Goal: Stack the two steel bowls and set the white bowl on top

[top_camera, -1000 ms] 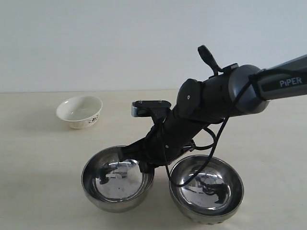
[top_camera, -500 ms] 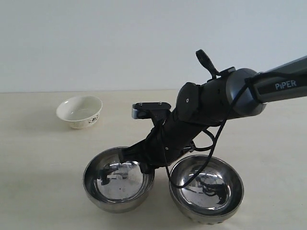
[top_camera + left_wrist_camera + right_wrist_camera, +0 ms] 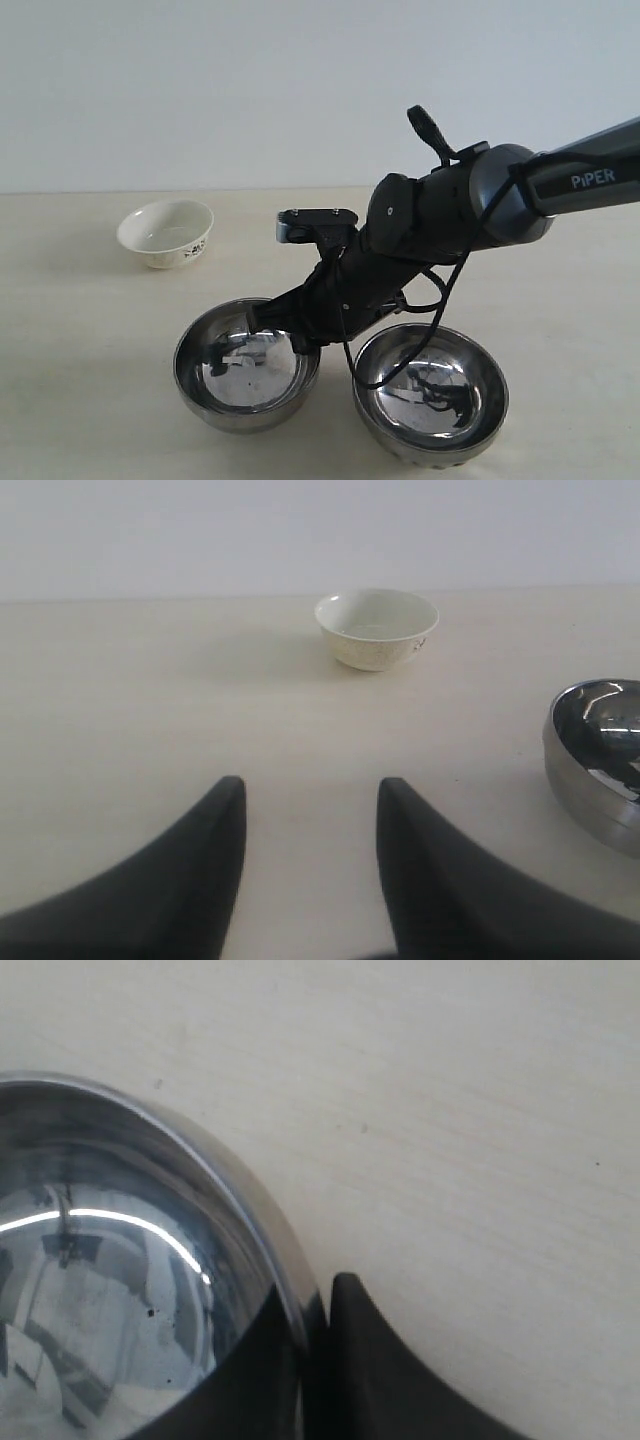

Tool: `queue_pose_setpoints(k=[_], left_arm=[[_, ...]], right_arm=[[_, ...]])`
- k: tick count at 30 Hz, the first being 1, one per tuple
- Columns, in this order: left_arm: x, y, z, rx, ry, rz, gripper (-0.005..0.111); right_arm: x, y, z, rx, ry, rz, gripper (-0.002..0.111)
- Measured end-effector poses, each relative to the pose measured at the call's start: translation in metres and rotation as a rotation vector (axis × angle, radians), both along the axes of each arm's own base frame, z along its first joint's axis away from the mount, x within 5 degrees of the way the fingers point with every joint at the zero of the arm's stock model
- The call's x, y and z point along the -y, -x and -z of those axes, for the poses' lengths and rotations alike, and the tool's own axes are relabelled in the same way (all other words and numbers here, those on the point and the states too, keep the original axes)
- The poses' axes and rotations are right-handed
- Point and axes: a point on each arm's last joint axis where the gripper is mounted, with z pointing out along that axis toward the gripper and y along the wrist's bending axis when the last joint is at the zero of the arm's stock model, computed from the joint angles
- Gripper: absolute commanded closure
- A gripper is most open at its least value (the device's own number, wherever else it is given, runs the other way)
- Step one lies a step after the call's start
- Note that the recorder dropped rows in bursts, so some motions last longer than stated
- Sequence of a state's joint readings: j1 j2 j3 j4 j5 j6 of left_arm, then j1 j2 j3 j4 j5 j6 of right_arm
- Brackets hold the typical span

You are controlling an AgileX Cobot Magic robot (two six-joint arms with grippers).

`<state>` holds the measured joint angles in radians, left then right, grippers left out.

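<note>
Two steel bowls stand side by side at the front of the table. My right gripper [image 3: 275, 320] reaches across and is shut on the near-right rim of the left steel bowl [image 3: 245, 372], one finger inside and one outside. The right wrist view shows the same grip [image 3: 318, 1295] on that bowl's rim [image 3: 215, 1175]. The right steel bowl [image 3: 430, 392] sits under my forearm, untouched. Far back on the left stands the white bowl [image 3: 166, 232], upright. My left gripper [image 3: 310, 785] is open over bare table, facing the white bowl [image 3: 376, 628], with a steel bowl [image 3: 598, 760] off to one side.
The cream tabletop [image 3: 80, 330] runs back to a plain pale wall. My right arm's cable [image 3: 440, 300] loops down over the right steel bowl. Nothing else stands on the table.
The left steel bowl, held at its rim by my right gripper, has risen slightly and shifted a little towards the right. The white bowl and right steel bowl have not moved.
</note>
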<state>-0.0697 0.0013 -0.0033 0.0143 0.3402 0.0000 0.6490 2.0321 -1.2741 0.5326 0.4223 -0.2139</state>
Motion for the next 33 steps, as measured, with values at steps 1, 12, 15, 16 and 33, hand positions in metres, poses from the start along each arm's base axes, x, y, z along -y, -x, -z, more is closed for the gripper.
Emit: queue_pose_setpoints(k=[1,12,15,16,33], left_arm=[[0.0,0.0,0.0,0.0,0.0,0.0,0.066],[0.0,0.0,0.0,0.0,0.0,0.0,0.066],[0.0,0.0,0.0,0.0,0.0,0.0,0.066],[0.0,0.0,0.0,0.0,0.0,0.0,0.066],[0.0,0.0,0.0,0.0,0.0,0.0,0.066]], right_arm=[[0.0,0.0,0.0,0.0,0.0,0.0,0.108],[0.0001,0.0004,0.0002,-0.006,0.001,0.002,0.108],[0.0002,0.0012,0.0005,-0.014,0.003,-0.002,0.108],[0.0002,0.0013,0.0005,-0.016,0.004,-0.003,0.108],[0.0005,0.0034,0.0013,-0.037,0.011,-0.012,0.108]])
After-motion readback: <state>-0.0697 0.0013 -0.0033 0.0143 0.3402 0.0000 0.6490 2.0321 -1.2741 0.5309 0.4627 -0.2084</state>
